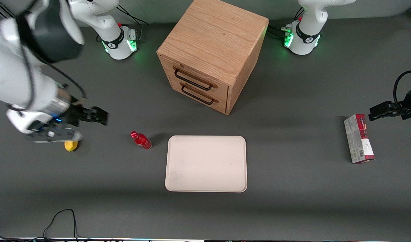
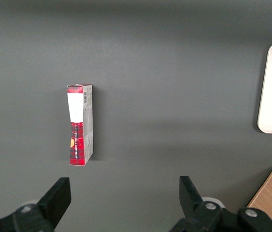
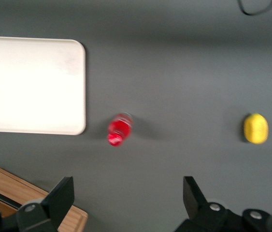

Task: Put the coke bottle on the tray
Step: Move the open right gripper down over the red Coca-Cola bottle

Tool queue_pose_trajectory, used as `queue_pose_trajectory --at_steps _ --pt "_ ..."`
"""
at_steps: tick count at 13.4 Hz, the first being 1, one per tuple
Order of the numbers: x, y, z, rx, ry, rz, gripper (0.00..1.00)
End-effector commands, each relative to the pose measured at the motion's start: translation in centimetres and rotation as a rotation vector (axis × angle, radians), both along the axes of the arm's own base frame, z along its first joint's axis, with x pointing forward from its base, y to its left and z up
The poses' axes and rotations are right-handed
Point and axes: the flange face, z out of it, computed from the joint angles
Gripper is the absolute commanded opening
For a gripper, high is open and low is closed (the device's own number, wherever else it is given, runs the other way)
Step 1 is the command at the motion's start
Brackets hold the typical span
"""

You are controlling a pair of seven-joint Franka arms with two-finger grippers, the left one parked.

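Small red coke bottle [image 1: 141, 140]: upright on the table, just beside the cream-white rectangular tray [image 1: 206, 163], at its 9 o'clock; black two-finger gripper [image 1: 99, 116]: spread wide, empty, well apart from the bottle and probably high above the table; your risk: a narrow, easily tipped bottle; an off-centre descent would topple it.

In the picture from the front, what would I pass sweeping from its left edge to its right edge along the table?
Robot's black hand above the table, open → small red coke bottle → flat cream-white tray → red-and-white rectangular carton. The yellow lemon sits partly under the arm, so I leave it unplaced.

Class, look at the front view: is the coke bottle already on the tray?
No, the coke bottle stands on the table beside the tray, apart from the gripper.
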Motion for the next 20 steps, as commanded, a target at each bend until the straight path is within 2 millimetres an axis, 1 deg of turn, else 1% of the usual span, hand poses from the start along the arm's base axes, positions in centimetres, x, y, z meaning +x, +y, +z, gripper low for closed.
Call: queue_pose_trajectory --at_steps 1,3,5,7,8,10,12,15,18,19,20 --pt "1.8 2.6 -0.6 0.012 -0.012 -0.012 1.00" --pt "1.8 3.1 -1.2 0.017 -0.015 0.000 1.00" --pt "1.5 3.6 -4.6 0.014 -0.006 0.012 1.00" --pt "1.0 3.1 -7.7 0.016 -0.005 0.012 1.00" --pt "0.3 2.9 -9.5 0.013 0.007 0.012 1.00" --pt "-1.8 2.0 -12.1 0.026 -0.023 0.010 1.00" --pt "-3.3 1.4 -15.9 0.033 -0.045 0.008 1.00" --pt "-3.6 1.2 -20.4 0.041 -0.078 0.006 1.00" --pt "-3.7 1.3 -24.0 0.037 -0.074 0.010 1.00" --pt "-4.0 1.2 -24.6 0.033 -0.064 0.012 1.00" --pt "-4.3 1.1 -24.9 0.031 -0.057 0.013 1.00"
